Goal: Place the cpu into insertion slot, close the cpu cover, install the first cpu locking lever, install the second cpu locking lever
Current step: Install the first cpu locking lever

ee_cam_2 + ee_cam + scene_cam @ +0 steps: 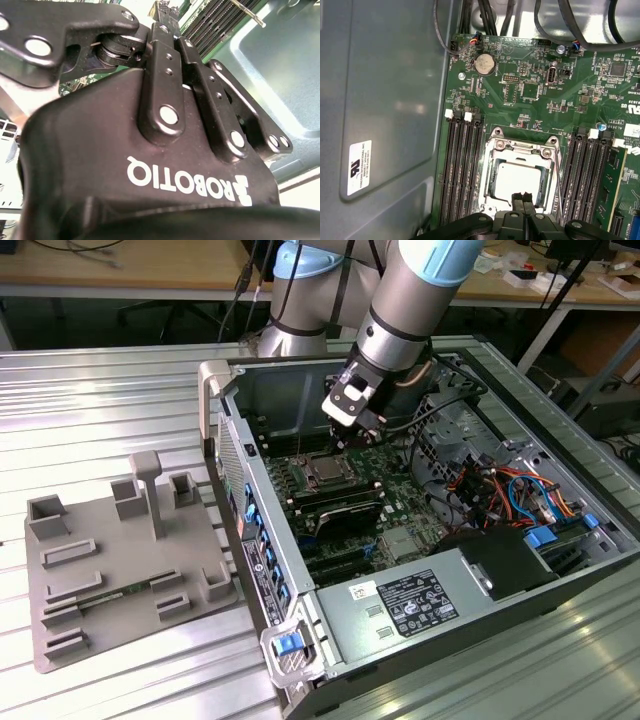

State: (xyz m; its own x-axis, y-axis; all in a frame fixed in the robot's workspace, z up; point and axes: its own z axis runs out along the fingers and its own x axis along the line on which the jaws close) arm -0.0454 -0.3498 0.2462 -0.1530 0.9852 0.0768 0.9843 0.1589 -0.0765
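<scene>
The gripper [524, 196] has its fingers pressed together with nothing visible between them. In the first wrist view, you will find the fingertips just above the near edge of the cpu [517, 180]; contact cannot be confirmed. The cpu lies flat in the insertion slot [491, 182], in the middle of the green board [520, 90] between 2 banks of memory slots [462, 170]. The cpu cover [522, 146] appears folded down around it, with the chip's metal top showing through the cut-out. 1 thin locking lever [559, 180] runs along the side of the cover; you cannot tell from these views whether it is latched. In the exterior view, the arm reaches down into the open computer case [250, 540], which lies on the ribbed tabletop [100, 400] beside a grey fixture tray [100, 570]. Treat step 1 as done and step 2 as done or nearly so; the work in hand is probably seating the cover or addressing the first lever. The next move calls for a short, controlled press with closed fingertips, kept clear of the chip's top and the memory slots.
</scene>
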